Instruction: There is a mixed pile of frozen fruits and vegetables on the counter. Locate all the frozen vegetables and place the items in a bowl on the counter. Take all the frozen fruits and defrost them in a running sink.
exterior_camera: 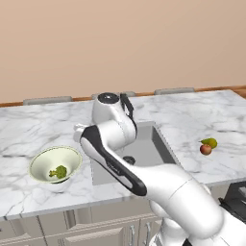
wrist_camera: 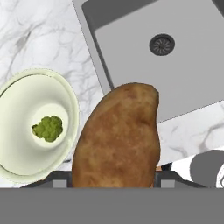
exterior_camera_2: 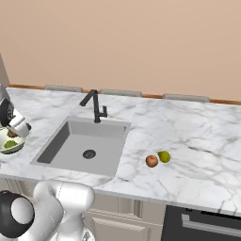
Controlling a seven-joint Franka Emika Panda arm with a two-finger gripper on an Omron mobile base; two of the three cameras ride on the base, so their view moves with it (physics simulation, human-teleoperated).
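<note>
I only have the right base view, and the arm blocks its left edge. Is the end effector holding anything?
Observer: Yes. The hand view shows the end effector shut on the potato.
Operator: Anything in the bowl?
Observer: The broccoli lies at the bottom of the bowl.
Operator: Is the potato over the bowl?
Observer: Seemingly not centred. In the hand view the bowl lies to one side of the potato and the sink to the other.
</note>
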